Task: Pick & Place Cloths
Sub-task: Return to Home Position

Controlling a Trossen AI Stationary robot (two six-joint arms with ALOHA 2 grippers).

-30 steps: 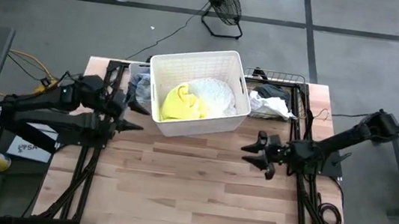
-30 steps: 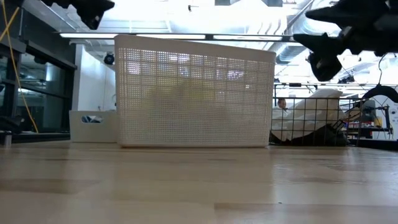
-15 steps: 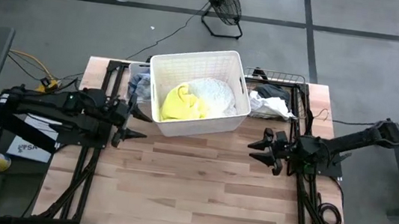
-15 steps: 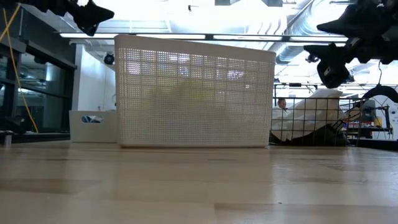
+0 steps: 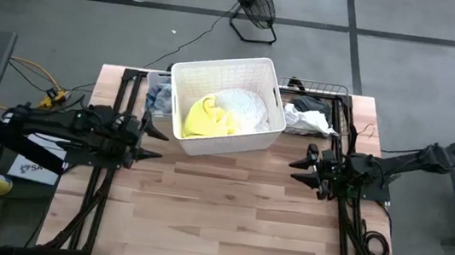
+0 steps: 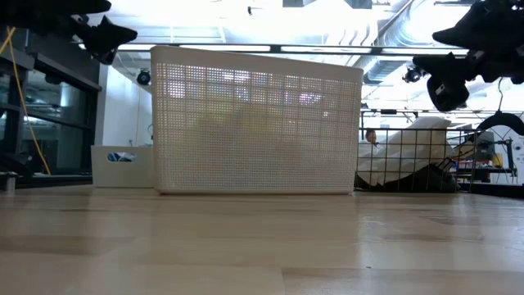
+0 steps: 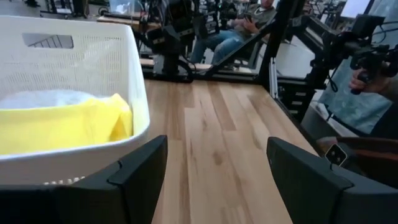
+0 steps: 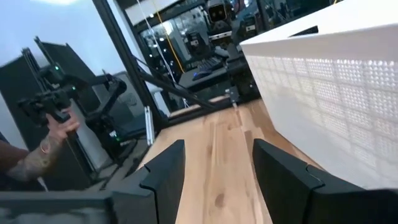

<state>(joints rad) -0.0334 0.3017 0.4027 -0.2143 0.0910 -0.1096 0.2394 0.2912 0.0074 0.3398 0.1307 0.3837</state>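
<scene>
A white slatted basket (image 5: 229,74) stands at the table's far middle; a yellow cloth (image 5: 207,117) and a white cloth (image 5: 244,107) lie in it, as the left wrist view also shows for the yellow cloth (image 7: 62,127). A blue-grey cloth (image 5: 159,98) lies in a small bin to its left. White and dark cloths (image 5: 308,118) lie in a wire basket to its right. My left gripper (image 5: 153,142) hovers open to the left of the basket's near corner. My right gripper (image 5: 295,171) hovers open near the table's right edge. Both hold nothing.
Bare wooden tabletop (image 5: 218,212) spreads in front of the basket. The arms' dark frames (image 5: 106,174) run along both table sides. A fan (image 5: 254,6) stands on the floor beyond. People sit past the table, one hand holding a device (image 8: 56,124).
My left gripper has come down a little beside the basket's left side, still open. My right gripper has drawn back toward the table's right edge, still open. The cloths and the basket have stayed where they were.
</scene>
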